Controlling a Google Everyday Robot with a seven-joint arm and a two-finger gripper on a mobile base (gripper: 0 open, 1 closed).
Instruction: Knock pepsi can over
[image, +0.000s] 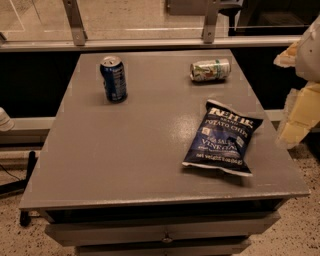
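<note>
The pepsi can (113, 78) is dark blue with a silver top and white markings. It stands upright on the grey table (125, 160), near the far left corner. My gripper (299, 107) is a pale white and yellowish shape at the right edge of the camera view. It hangs beside the table's right side, far from the pepsi can and touching nothing.
A white-and-green can (210, 70) lies on its side at the far right of the table. A dark blue chip bag (222, 138) lies flat on the right side. A metal rail (150, 42) and window frame run behind the table. Drawers are below the front edge.
</note>
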